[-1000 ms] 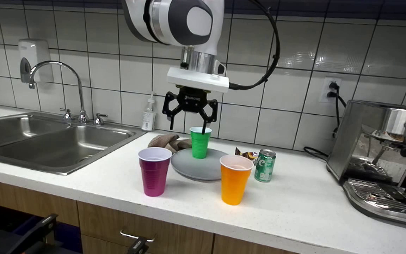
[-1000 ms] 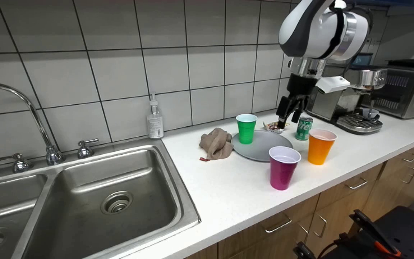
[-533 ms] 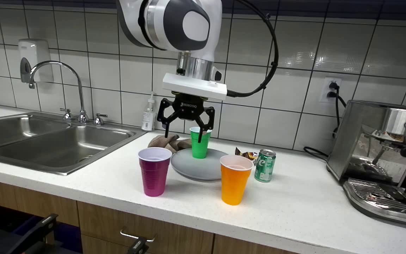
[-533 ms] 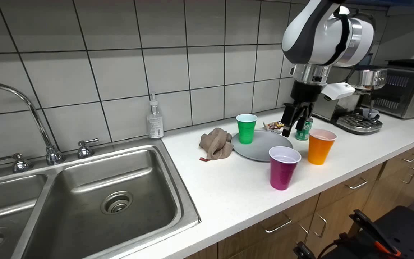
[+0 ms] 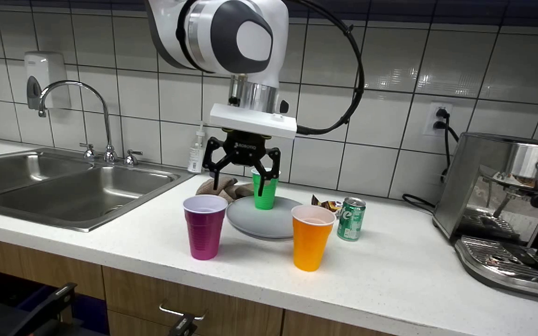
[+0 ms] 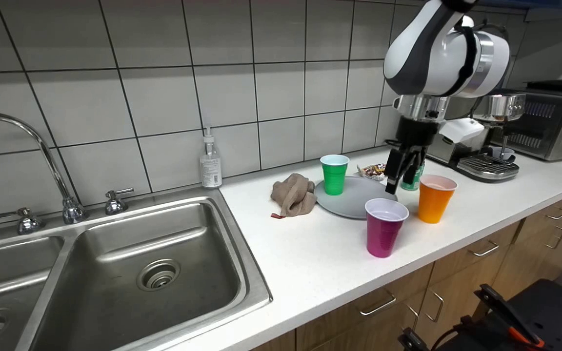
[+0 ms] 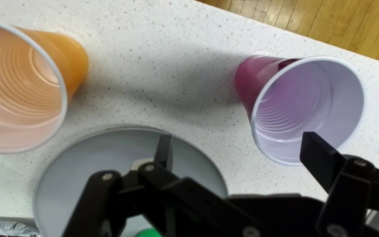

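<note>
My gripper points down over the counter, open, with nothing between its fingers. In an exterior view it overlaps the green cup, which stands upright on the grey plate. The purple cup stands upright in front of the plate. Seen from the wrist, one fingertip overlaps the near rim of the purple cup; the opposite one lies over the plate. No contact is visible. An orange cup stands upright at the plate's other front side. Only a sliver of the green cup shows there.
A green soda can and a crumpled wrapper sit beside the plate. A brown cloth lies between plate and sink. A soap bottle stands by the tiled wall. An espresso machine occupies the counter's far end.
The gripper has come down, shifting left in one exterior view and slightly right in the other. It has stayed open. Cups, plate and can have not moved.
</note>
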Robot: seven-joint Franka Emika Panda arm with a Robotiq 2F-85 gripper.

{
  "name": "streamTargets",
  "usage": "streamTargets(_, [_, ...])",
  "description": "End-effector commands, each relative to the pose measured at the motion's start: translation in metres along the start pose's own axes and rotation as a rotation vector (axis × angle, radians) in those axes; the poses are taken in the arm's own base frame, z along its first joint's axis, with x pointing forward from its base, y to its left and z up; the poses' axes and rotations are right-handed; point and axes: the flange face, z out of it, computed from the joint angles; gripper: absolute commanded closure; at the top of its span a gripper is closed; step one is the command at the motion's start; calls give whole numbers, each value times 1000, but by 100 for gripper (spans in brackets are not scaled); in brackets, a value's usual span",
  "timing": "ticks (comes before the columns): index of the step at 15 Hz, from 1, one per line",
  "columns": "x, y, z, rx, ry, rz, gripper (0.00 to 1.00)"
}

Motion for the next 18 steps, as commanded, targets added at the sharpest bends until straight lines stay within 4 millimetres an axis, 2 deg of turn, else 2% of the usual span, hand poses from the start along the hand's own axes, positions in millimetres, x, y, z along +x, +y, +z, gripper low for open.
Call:
streamTargets(1, [-4, -8, 1, -33, 9, -28, 0])
streamTargets(8, [-5, -16, 13, -70, 15, -49, 0])
streamTargets(18, [-4, -18, 35, -106, 7, -50, 0])
